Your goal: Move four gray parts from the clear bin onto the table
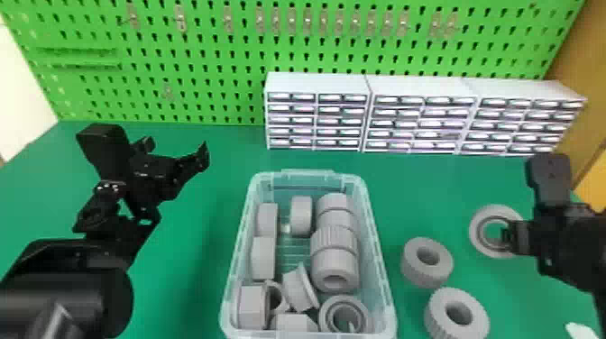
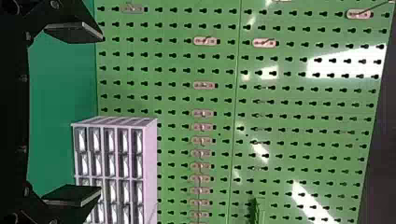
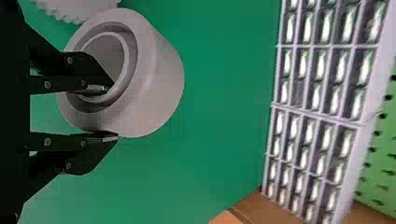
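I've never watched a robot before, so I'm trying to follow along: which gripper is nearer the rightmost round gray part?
Right. The right gripper is directly at the gray part; the left gripper is farther off, to the left of the clear bin.

Could pass over the desk (image 1: 203, 270) left of the bin (image 1: 308, 174), or between it and drawers (image 1: 320, 108); would meet gray rings (image 1: 426, 276), perhaps touching, on its right.

The gray parts (image 1: 301, 216) are plain or finely ribbed — pale against a deep green table (image 1: 203, 275). Clear bin (image 1: 382, 288), brighter green pegboard (image 1: 212, 67) with dark keyhole rows — 3 white cabinets (image 1: 318, 83), dark-gridded. Left gripper (image 1: 176, 149), right gripper (image 1: 507, 236): black.
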Controlling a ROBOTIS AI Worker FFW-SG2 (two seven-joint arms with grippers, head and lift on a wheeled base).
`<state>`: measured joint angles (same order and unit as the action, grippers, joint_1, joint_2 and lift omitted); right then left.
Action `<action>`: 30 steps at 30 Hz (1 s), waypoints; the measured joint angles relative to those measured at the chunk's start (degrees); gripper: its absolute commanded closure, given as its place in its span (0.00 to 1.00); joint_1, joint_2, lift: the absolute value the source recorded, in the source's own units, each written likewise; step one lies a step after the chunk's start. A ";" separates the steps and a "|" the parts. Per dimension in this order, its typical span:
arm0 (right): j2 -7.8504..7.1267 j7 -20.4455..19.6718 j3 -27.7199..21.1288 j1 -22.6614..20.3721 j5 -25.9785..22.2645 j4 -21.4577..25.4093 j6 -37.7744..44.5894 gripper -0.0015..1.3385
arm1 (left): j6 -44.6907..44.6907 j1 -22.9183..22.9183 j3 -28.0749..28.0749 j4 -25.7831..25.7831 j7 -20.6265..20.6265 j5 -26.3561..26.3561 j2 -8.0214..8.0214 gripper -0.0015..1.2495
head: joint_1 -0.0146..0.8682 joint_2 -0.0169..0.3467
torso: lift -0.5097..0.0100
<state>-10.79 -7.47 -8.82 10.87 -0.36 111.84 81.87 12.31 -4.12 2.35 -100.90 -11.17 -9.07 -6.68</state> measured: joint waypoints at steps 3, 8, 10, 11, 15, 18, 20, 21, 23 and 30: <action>-0.02 0.00 -1.23 0.63 -0.58 -0.62 3.26 0.93 | 0.05 -0.10 -0.12 0.00 -0.08 0.08 0.00 0.11 | 0.78 0.14 | 0.89; -0.80 0.00 -2.40 2.30 -2.25 -2.47 7.32 0.93 | 0.09 -0.27 -0.18 0.00 -0.34 0.31 0.00 0.11 | 0.78 0.14 | 0.89; -1.35 0.00 -3.14 2.96 -3.87 -3.73 7.72 0.93 | 0.10 -0.33 -0.24 0.00 -0.35 0.39 0.00 0.11 | 0.78 0.14 | 0.89; -1.59 0.00 -3.53 3.20 -4.78 -4.37 7.80 0.93 | 0.11 -0.35 -0.27 0.00 -0.35 0.42 0.00 0.11 | 0.78 0.14 | 0.89; -2.76 0.01 -5.96 3.86 -10.72 -7.92 7.93 0.93 | 0.16 -0.44 -0.39 0.00 -0.36 0.46 0.00 0.11 | 0.78 0.14 | 0.89; -3.42 0.00 -7.02 3.96 -13.84 -10.01 7.95 0.93 | 0.23 -0.46 -0.41 0.00 -0.44 0.46 0.00 0.11 | 0.78 0.14 | 0.89; -3.54 0.00 -7.40 3.98 -14.51 -10.83 7.95 0.93 | 0.29 -0.46 -0.42 0.00 -0.49 0.46 0.00 0.11 | 0.78 0.14 | 0.89; -3.51 0.00 -7.66 3.98 -14.65 -11.26 7.95 0.93 | 0.34 -0.46 -0.42 0.00 -0.52 0.48 0.00 0.11 | 0.78 0.14 | 0.89; -3.30 0.00 -7.98 3.99 -14.65 -11.83 7.95 0.93 | 0.40 -0.46 -0.45 0.00 -0.52 0.51 0.00 0.11 | 0.78 0.14 | 0.89; -2.61 0.00 -7.99 4.32 -14.44 -14.30 7.96 0.93 | 0.60 -0.67 -0.56 0.00 -0.75 0.59 0.00 0.11 | 0.78 0.14 | 0.89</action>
<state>-13.40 -7.47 -16.81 15.19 -14.80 97.53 89.82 12.90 -4.78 1.79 -100.90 -11.92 -8.48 -6.68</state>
